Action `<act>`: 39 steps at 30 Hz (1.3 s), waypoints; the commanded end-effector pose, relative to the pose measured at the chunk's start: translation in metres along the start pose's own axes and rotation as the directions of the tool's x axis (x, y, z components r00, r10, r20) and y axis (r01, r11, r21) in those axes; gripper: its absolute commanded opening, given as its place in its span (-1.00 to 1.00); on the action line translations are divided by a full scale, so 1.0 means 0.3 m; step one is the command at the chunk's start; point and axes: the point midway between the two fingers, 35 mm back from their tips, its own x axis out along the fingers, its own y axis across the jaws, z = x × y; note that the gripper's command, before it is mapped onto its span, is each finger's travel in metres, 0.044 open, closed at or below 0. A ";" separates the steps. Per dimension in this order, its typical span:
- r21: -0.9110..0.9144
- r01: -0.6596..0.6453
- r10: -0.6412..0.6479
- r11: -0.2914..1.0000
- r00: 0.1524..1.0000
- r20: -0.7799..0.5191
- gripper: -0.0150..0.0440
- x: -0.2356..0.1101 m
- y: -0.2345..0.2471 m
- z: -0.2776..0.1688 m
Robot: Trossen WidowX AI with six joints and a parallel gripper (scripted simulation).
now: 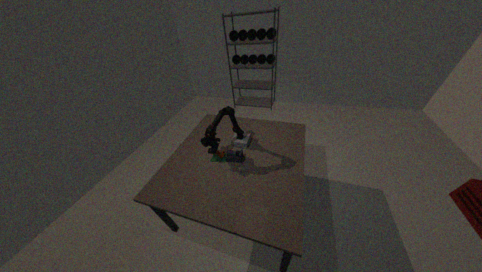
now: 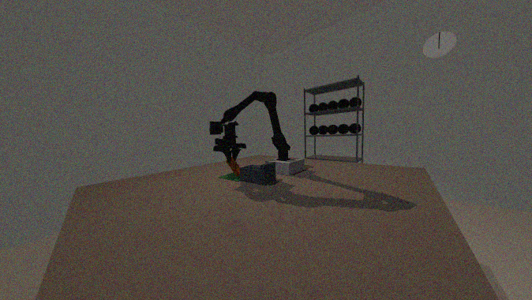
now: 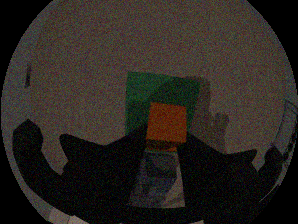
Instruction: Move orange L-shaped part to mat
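Observation:
My gripper (image 2: 230, 155) (image 1: 214, 149) (image 3: 162, 129) is shut on the orange L-shaped part (image 2: 234, 166) (image 3: 166, 124). The part hangs steeply tilted from the fingers, and its lower end reaches down to the green mat (image 2: 229, 178) (image 1: 215, 159) (image 3: 148, 90). In the top view only a small orange bit of the part (image 1: 221, 154) shows beside the gripper. The grey tray (image 2: 259, 174) (image 1: 235, 156) (image 3: 212, 127) stands right beside the mat. I cannot tell whether the part's lower end touches the mat.
The arm's pale base block (image 2: 289, 166) (image 1: 241, 141) stands just behind the tray. A metal shelf rack (image 2: 335, 120) (image 1: 252, 59) with dark balls stands behind the brown table (image 2: 252, 237) (image 1: 229, 200). The scene is dim and grainy.

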 end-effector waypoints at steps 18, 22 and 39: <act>-0.004 0.005 -0.005 1.000 1.000 -0.006 -0.49 0.012 -0.003 -0.003; 0.000 0.005 -0.005 1.000 1.000 -0.004 -0.31 0.010 -0.003 -0.002; -0.004 0.005 -0.005 1.000 1.000 -0.005 0.86 -0.278 0.001 0.000</act>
